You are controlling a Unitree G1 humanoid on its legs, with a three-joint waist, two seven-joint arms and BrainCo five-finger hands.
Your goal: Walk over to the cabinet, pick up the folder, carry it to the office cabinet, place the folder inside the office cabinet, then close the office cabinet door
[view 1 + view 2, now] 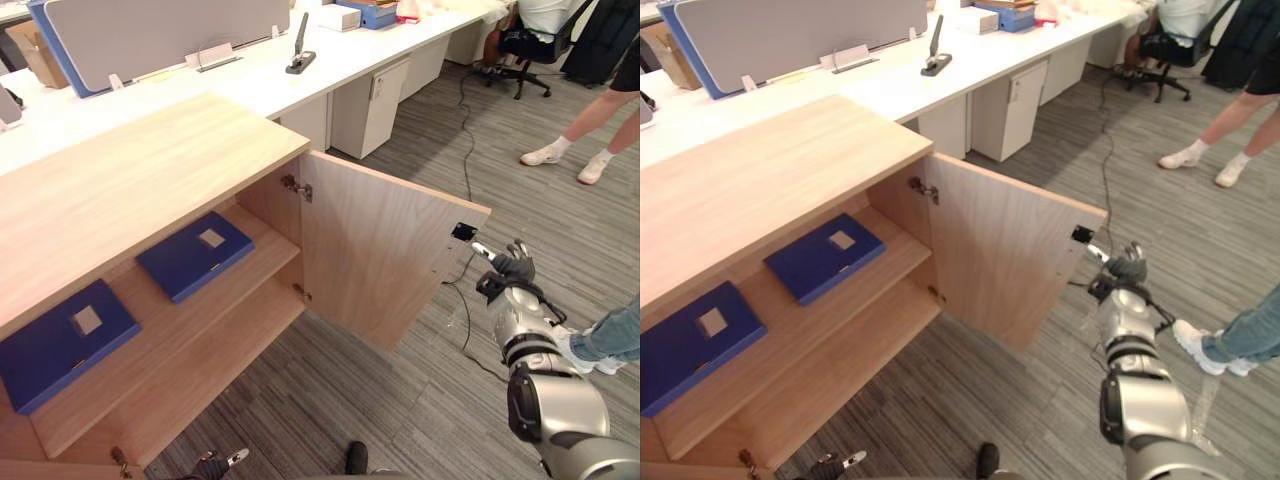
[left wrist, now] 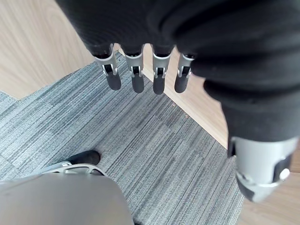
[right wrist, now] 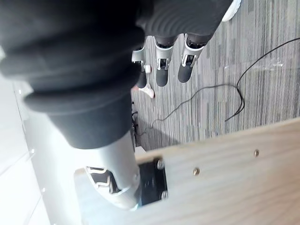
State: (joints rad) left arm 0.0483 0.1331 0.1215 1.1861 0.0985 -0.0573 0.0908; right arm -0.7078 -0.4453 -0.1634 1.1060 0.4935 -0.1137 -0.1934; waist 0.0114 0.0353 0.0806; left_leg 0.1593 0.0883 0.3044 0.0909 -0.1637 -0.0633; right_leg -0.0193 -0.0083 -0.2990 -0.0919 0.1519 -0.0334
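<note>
**Door** (image 1: 385, 250) of the office cabinet (image 1: 130, 180): swung well out on its hinges.
- The free outer corner is met by the right hand (image 1: 510, 268), whose fingers are held straight and loosely spread, with nothing grasped.
- In the right wrist view the thumb (image 3: 110, 187) is seen just beside the black catch plate (image 3: 151, 183) set at the door's edge. Whether contact is made cannot be told.

**Folders:** two, blue, laid flat on the upper shelf (image 1: 268, 258), well apart from the right hand, beyond the door and its hinges.
- The nearer folder (image 1: 195, 255) is set toward the hinge side and the farther folder (image 1: 60, 340) deeper along the shelf.
- Neither is held.

**Left hand** (image 2: 136, 77): hung low over the carpet (image 2: 140, 140) beside the cabinet's lower front, fingers relaxed and empty.

**Stage, as judged:** placing is done and only the door closing is outstanding.

**Hazards, as judged:**
- The door is pressed near a corner by open fingers only. A slip off the edge is possible, and the door could be left ajar or the thumb caught at the catch plate.
- The left hand is parked close to the cabinet's front. If it is not drawn back, it could be struck or pinched by the closing door.
- A person's leg (image 1: 610, 335) stands just behind the right arm, so a wide swing could bring contact.
</note>
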